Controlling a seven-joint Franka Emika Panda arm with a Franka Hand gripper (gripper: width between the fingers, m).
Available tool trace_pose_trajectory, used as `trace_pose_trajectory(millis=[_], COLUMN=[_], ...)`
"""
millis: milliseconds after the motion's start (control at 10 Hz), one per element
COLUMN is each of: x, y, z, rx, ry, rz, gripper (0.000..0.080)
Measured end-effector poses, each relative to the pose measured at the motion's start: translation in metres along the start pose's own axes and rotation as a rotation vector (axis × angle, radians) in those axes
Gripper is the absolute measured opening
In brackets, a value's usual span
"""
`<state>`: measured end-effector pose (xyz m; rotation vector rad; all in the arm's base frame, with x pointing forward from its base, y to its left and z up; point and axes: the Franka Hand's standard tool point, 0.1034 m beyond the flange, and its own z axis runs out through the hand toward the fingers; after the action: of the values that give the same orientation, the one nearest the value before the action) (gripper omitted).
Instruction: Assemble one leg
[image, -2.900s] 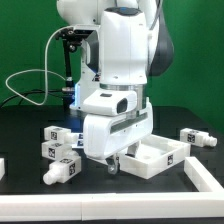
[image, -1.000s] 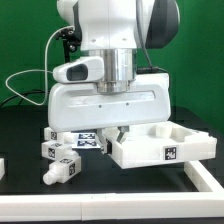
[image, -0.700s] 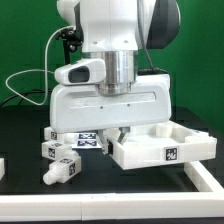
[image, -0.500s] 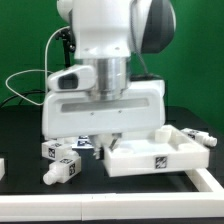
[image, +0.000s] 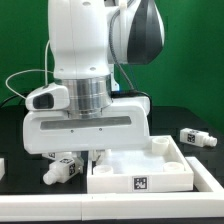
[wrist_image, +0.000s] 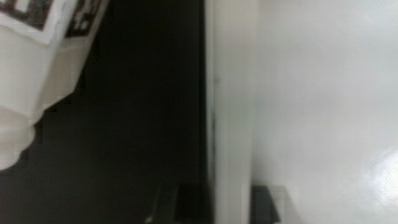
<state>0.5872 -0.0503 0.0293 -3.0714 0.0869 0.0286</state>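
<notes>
My gripper (image: 97, 156) is shut on the left rim of the large white tabletop (image: 112, 182) and holds it at the front of the table. In the wrist view the fingers (wrist_image: 263, 200) straddle that rim, with the tabletop (wrist_image: 320, 100) blurred beside them. One leg (image: 60, 170), a white peg with tagged square end, lies just to the exterior view's left of the gripper. It shows blurred in the wrist view (wrist_image: 32, 50). Another leg (image: 196, 139) lies at the exterior view's right. The arm's body hides the other legs.
A white part (image: 2, 165) shows at the exterior view's left edge. A flat white edge (image: 212, 176) lies at the front right. A white cable (image: 20, 85) hangs behind on the left. The table top is black.
The arm has swung toward the exterior view's left and front, carrying the tabletop with it. The tabletop now sits lower in the picture, close beside the left legs.
</notes>
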Motion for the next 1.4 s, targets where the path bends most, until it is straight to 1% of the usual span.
trace_pose_trajectory(millis=[100, 200, 300, 500, 600, 800, 900, 1000, 1100, 1200, 1300, 1400], x=[-0.001, 0.000, 0.003, 0.012, 0.014, 0.014, 0.014, 0.014, 0.014, 0.013, 0.013, 0.014], y=[0.000, -0.004, -0.009, -0.019, -0.025, -0.027, -0.028, -0.028, -0.027, -0.027, -0.027, -0.025], z=[0.001, 0.009, 0.016, 0.023, 0.025, 0.025, 0.025, 0.025, 0.025, 0.025, 0.025, 0.022], rx=[0.000, -0.002, -0.002, -0.003, -0.001, -0.013, -0.023, -0.041, -0.047, -0.046, -0.046, -0.046], ry=[-0.002, -0.002, -0.005, 0.011, 0.015, 0.014, 0.015, 0.017, 0.016, 0.016, 0.016, 0.009], rz=[0.000, -0.002, -0.010, -0.026, -0.031, -0.004, 0.002, 0.001, -0.011, -0.010, -0.010, -0.068], gripper=[0.0054, 0.0054, 0.0054, 0.0054, 0.0054, 0.0054, 0.0054, 0.0054, 0.0054, 0.0054, 0.0247, 0.0382])
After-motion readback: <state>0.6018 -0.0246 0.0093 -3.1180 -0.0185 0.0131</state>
